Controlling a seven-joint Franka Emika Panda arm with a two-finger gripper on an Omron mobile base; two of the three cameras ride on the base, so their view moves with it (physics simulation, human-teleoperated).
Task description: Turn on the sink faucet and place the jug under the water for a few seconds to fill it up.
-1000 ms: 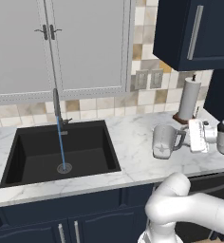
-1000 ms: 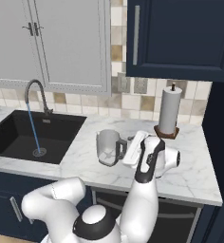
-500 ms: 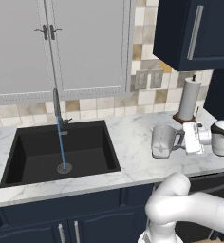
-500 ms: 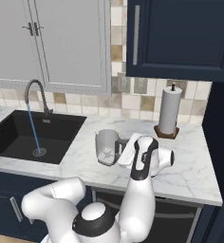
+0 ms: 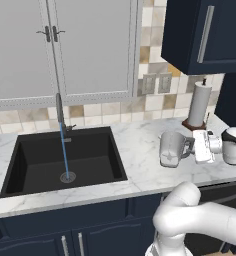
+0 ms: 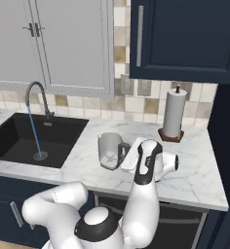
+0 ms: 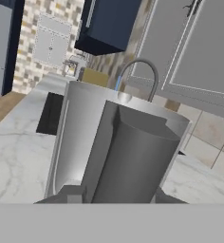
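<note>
Water (image 5: pixel 65 150) is running: a thin blue stream drops from the sink faucet (image 5: pixel 59 109) straight down to the drain of the sink (image 5: pixel 25 172), the black basin set in the white marble counter (image 5: pixel 140 140). In the right base view the faucet (image 6: pixel 39 95) arcs over the basin's far edge and the stream (image 6: pixel 35 131) lands near the drain.

The jug (image 5: pixel 171 149) stands upright on the marble to the right of the sink, well apart from the stream, with its loop handle pointing right toward the gripper (image 5: pixel 197 146). In the left base view the gripper sits level with the jug, right at the handle side. In the right base view the jug (image 6: pixel 109 151) has the gripper (image 6: pixel 128 156) just beside it on its right, with the handle at the fingers.

In the hand view the jug (image 7: pixel 118 147) is very close, with its handle face dead centre and the faucet (image 7: pixel 142 71) visible behind its rim. The dark fingertips (image 7: pixel 71 193) show at the bottom on either side of the handle, so the jaws straddle it. Whether they are actually clamped on it or only spread around it cannot be told; contact is not visible.

A paper-towel roll (image 5: pixel 198 104) stands on the counter beyond the gripper, near the tiled wall, apart from the jug.
</note>
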